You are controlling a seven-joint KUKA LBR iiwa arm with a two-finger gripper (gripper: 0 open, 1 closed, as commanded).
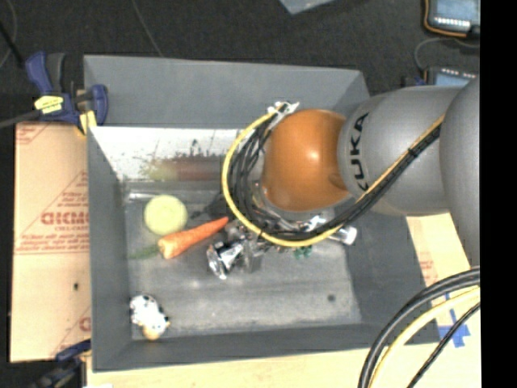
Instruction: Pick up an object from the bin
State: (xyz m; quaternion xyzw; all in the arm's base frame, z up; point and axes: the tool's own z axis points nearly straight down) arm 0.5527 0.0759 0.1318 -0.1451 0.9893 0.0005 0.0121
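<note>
Gripper [229, 255]: low over the bin [266, 297] floor, near the middle; the metal tip shows below the wrist's orange cover [303, 160]; spread or pressed together, cannot tell, as the wrist and its black and yellow cables [236, 176] hide most of it; nothing seen gripped.

Nearest thing: orange carrot [192, 237], lying flat and slanted, narrow end up and to the right, thick end down and to the left; the narrow end is just beside the gripper, on its upper left; touching or apart, cannot tell.

Further out: pale yellow-green ball [166, 214], just above the carrot's thick end, close to it; small green piece [303, 251], right of the gripper, partly under the cable loop, kind not clear; black-and-white cow toy [149, 317], in the near left corner, well apart from the rest.

In the way: the carrot lies between gripper and ball; the floor toward the cow toy is bare.
</note>
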